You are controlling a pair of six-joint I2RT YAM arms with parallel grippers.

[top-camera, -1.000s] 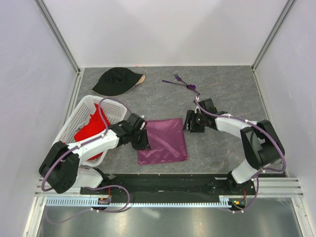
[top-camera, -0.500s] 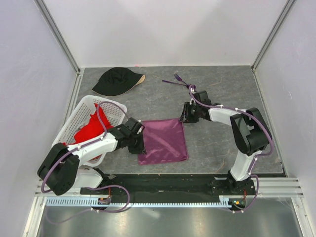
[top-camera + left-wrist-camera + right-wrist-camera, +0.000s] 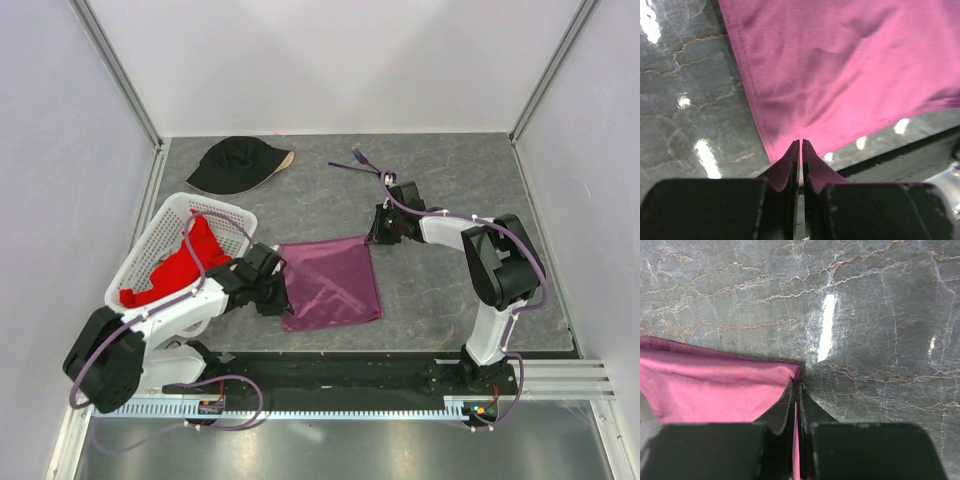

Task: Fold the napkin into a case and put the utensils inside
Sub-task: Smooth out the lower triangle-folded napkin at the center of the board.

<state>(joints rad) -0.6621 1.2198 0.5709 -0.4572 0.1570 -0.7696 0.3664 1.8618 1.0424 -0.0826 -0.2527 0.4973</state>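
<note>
One napkin (image 3: 330,283) is laid flat just right of the one white basket (image 3: 158,230) — plum-purple, square, slightly glossy, unfolded. The closed left gripper is empty just above a left-side corner, and the far-right corner is pinched in the closed right gripper (image 3: 796,385). Utensils (image 3: 366,165) are grouped far right of the basket — count unclear.

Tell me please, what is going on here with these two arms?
Both arms are working on the plum-purple napkin, which lies spread on the grey table. The left gripper is shut and empty just above its left edge near the front corner, and the right gripper is shut on its far right corner. No fold is made yet. The purple utensils lie untouched at the far side, beyond the right gripper.
</note>
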